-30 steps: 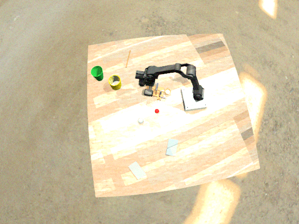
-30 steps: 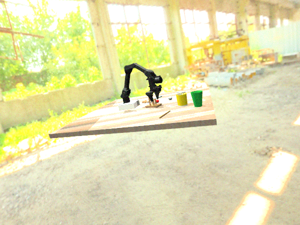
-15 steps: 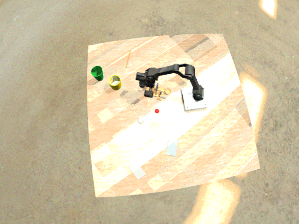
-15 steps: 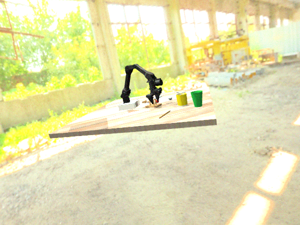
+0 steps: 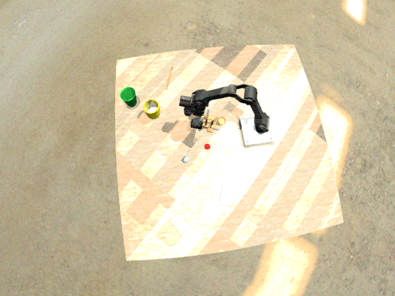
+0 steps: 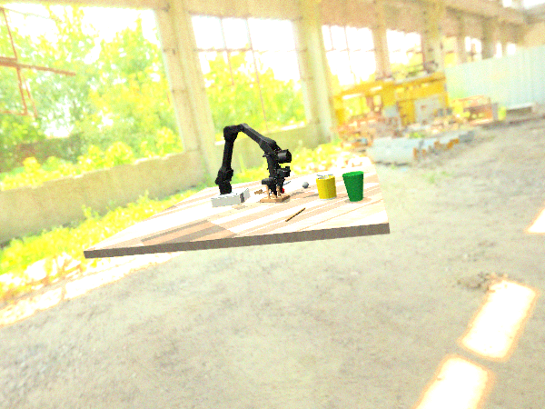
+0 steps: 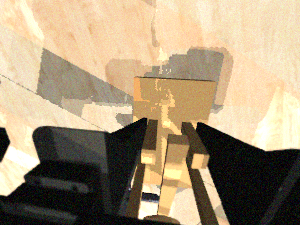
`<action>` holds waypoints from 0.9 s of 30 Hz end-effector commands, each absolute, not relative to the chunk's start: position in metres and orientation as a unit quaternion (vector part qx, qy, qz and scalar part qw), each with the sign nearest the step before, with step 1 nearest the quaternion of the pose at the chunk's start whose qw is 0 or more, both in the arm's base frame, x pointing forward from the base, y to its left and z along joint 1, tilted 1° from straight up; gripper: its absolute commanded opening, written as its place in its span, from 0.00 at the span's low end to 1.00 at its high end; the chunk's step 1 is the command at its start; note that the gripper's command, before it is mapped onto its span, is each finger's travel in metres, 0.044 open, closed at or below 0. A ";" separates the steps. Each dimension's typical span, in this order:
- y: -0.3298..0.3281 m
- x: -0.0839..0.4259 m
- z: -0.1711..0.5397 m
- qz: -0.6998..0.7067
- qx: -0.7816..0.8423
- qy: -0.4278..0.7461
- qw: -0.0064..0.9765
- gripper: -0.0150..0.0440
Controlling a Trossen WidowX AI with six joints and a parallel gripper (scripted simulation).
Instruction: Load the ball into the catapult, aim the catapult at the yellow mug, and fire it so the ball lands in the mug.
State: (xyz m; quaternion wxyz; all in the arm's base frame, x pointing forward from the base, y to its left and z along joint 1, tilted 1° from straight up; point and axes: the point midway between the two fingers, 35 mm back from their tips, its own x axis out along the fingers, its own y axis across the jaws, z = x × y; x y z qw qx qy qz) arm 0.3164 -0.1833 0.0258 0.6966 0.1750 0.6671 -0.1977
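The wooden catapult (image 5: 210,120) (image 6: 272,200) (image 7: 175,97) stands on the table beside the robot's base. Its round cup (image 5: 221,121) points toward the base and shows no ball. My gripper (image 5: 202,119) (image 6: 274,188) (image 7: 171,124) is low over the catapult, shut on its frame, with one finger against each upright in the wrist view. A red ball (image 5: 207,147) (image 6: 282,190) lies on the table beside the catapult. A grey ball (image 5: 185,159) (image 6: 305,184) lies farther off. The yellow mug (image 5: 153,112) (image 6: 326,189) stands upright, beyond the catapult's end away from the base.
A green cup (image 5: 131,99) (image 6: 354,188) stands just beyond the yellow mug. A thin wooden stick (image 5: 169,78) (image 6: 295,214) lies near one table edge. Two flat pale plates, one (image 5: 180,225) near a corner and one (image 5: 226,195) nearer the middle, lie on the table.
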 end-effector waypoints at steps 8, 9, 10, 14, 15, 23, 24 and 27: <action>-0.182 0.316 0.065 -0.198 0.175 0.667 0.697 0.26; -0.182 0.315 0.073 -0.198 0.175 0.667 0.697 0.25; -0.182 0.315 0.076 -0.198 0.175 0.667 0.697 0.25; -0.182 0.317 0.074 -0.195 0.174 0.668 0.696 0.25; -0.182 0.317 0.074 -0.195 0.174 0.668 0.696 0.25; -0.182 0.318 0.061 -0.195 0.174 0.669 0.696 0.25; -0.182 0.318 0.059 -0.195 0.174 0.669 0.696 0.25; -0.182 0.318 0.055 -0.195 0.174 0.669 0.696 0.25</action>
